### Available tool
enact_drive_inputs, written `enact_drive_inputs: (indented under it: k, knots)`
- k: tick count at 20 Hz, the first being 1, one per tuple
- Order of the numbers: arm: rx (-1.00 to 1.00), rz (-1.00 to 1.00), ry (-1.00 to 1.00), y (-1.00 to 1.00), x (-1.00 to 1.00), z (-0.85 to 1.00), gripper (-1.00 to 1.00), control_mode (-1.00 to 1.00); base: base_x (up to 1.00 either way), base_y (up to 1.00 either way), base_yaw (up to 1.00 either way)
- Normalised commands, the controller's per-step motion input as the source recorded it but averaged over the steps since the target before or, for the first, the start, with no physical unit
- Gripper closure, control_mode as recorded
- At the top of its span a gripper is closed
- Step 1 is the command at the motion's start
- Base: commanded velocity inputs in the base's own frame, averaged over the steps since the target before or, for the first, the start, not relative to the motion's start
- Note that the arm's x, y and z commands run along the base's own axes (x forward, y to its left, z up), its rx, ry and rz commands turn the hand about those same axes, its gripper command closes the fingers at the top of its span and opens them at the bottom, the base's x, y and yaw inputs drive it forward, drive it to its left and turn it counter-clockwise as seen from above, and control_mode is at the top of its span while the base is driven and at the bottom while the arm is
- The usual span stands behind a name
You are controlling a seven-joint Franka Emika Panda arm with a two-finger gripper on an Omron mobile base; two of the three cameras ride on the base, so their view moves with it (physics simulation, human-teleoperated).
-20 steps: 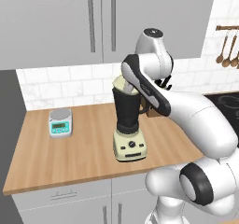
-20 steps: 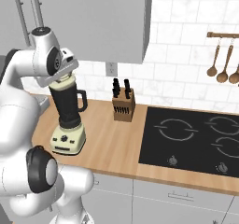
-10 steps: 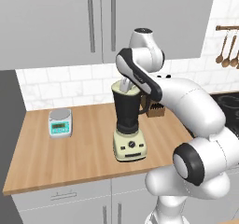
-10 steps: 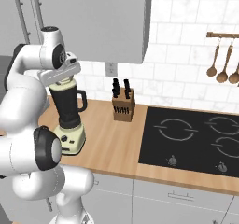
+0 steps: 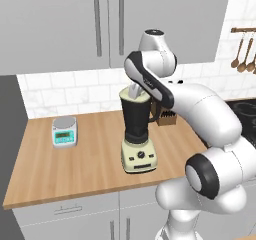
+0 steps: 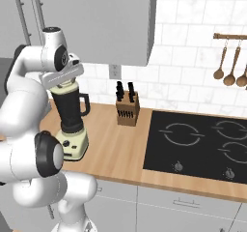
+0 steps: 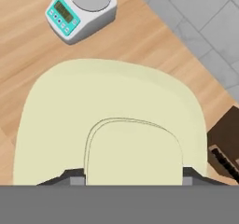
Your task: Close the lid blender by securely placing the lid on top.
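Lid [image 7: 112, 120] is seated on top of the blender [image 5: 137, 129], with its knob clamped between the fingers of the gripper [image 7: 133, 181]. A scale [image 5: 64, 132] is seen well apart on the counter [image 5: 75, 169].

The arm rises from the base, bends at a high elbow, and folds back down toward the counter. The gripper [image 5: 135, 92] points straight down, wrist level above it. Its fingers [image 7: 74, 177] stand on either side of the lid's [image 7: 112, 120] knob, seemingly closed against it, though the tips are mostly hidden at the frame's edge.
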Motion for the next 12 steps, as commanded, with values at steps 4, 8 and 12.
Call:
enact_drive_inputs:
  k: [4,8,12]
  knots:
    - [0.00,0.00,-0.03,0.00,0.00,0.01,-1.00,-1.00,0.00,0.00,0.00]
    - [0.03,0.00,-0.12,0.00,-0.04,0.04,-1.00,-1.00,0.00,0.00,0.00]
    - [0.06,-0.01,-0.17,0.00,-0.09,0.05,-1.00,-1.00,0.00,0.00,0.00]
